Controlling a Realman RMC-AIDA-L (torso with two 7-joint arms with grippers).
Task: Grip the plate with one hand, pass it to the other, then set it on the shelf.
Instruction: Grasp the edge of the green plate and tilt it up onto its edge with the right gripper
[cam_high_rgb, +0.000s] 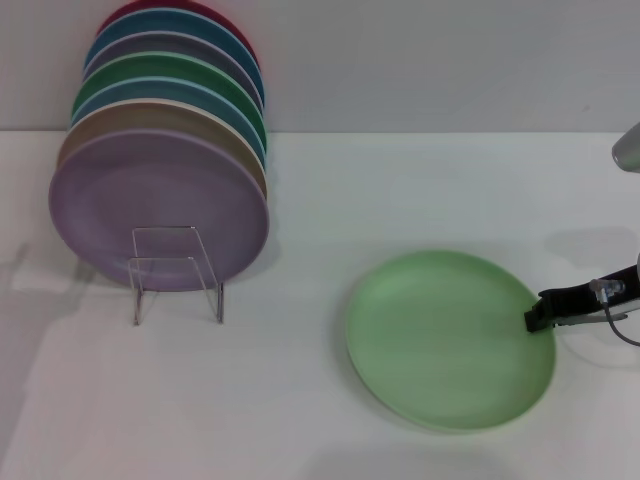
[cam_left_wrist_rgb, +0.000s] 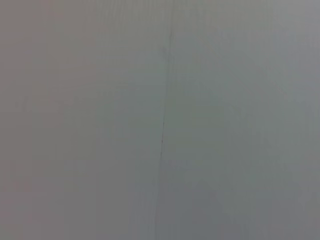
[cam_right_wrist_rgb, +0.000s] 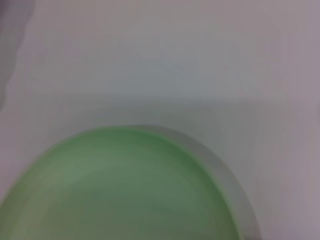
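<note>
White worktop (cam_high_rgb: 300, 400) is backed by a pale grey wall. Upright coloured plates (cam_high_rgb: 160, 150) are stacked in the shelf (cam_high_rgb: 176, 272) at far left, a lavender plate (cam_high_rgb: 160, 205) foremost. The plate (cam_high_rgb: 448, 340), mint green, lies flat at right, well apart from the shelf. The right hand (cam_high_rgb: 537, 316) is seen at its right rim; whether it is clenched cannot be told. The left hand is not seen.

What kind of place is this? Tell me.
Probably a bare test bench, not a kitchen: a plain white table by a blank wall, a rack of coloured plates, and a right gripper at the mint plate.
</note>
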